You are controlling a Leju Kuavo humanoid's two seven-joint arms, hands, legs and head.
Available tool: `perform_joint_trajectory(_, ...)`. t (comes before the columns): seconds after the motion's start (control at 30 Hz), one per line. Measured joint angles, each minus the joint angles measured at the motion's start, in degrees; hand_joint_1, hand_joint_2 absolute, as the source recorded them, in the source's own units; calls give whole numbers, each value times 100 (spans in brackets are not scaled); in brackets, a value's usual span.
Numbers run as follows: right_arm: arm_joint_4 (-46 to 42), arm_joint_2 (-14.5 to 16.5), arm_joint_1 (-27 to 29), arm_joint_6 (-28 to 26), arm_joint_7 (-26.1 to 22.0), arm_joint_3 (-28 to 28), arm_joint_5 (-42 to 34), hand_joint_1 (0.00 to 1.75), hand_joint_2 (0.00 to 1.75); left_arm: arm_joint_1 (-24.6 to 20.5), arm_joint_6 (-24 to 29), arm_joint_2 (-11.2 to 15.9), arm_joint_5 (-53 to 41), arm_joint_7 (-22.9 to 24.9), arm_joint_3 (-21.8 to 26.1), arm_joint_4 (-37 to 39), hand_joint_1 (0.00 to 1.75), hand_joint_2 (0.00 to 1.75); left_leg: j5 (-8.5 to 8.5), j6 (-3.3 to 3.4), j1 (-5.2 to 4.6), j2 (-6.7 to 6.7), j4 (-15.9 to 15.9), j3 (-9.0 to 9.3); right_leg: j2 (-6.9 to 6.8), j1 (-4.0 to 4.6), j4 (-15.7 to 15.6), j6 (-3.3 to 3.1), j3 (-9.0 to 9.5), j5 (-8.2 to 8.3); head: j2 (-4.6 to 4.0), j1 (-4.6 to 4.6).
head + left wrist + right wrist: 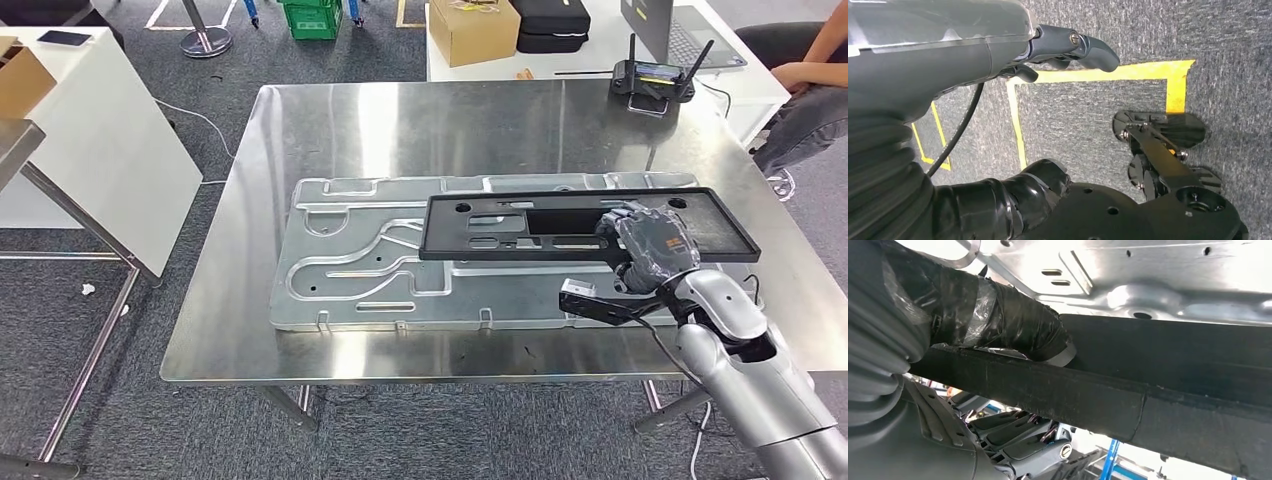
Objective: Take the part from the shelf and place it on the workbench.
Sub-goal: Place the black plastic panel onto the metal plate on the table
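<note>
One hand [648,243] on part [520,232] edge

Workbench [250,330]: large stamped metal plate [340,270] covers the middle; black frame [500,232] is held above its right half, gripped by the right hand [650,245]. Bare steel strip along the front edge and left side, wider bare area behind the plate. Remote with antennas [653,78] near the far right edge. White table [100,150] well apart at left.
</note>
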Motion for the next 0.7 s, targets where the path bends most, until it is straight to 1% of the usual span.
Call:
perform_joint_trajectory(0.23, 174, 105, -124, 1, 1, 169, 14, 175, 175, 3, -1, -1, -13, -1, 2, -1, 0, 175, -4, -6, -15, 3, 5, -1, 0, 0, -6, 6, 12, 6, 0, 0)
perform_joint_trajectory(0.5, 841, 487, -500, -36, 20, 413, 163, 175, 175, 3, 0, -9, -60, 2, 12, 0, 0, 175, -4, -5, -19, 4, 20, 0, 1, -1, -9, 14, 16, 11, 0, 0)
perform_joint_trajectory(0.67, 1316, 748, -627, -202, 9, 540, 218, 175, 175, 3, 11, -11, -61, 33, 42, -1, 0, 175, -4, -5, -20, 3, 23, 3, 0, 0, -10, 15, 17, 12, 0, 0)
perform_joint_trajectory(0.7, 1414, 803, -633, -242, -2, 556, 218, 131, 131, 3, 14, -13, -57, 48, 51, -1, 0, 175, -4, -5, -20, 3, 24, 7, 0, 0, -10, 15, 17, 12, 0, 0)
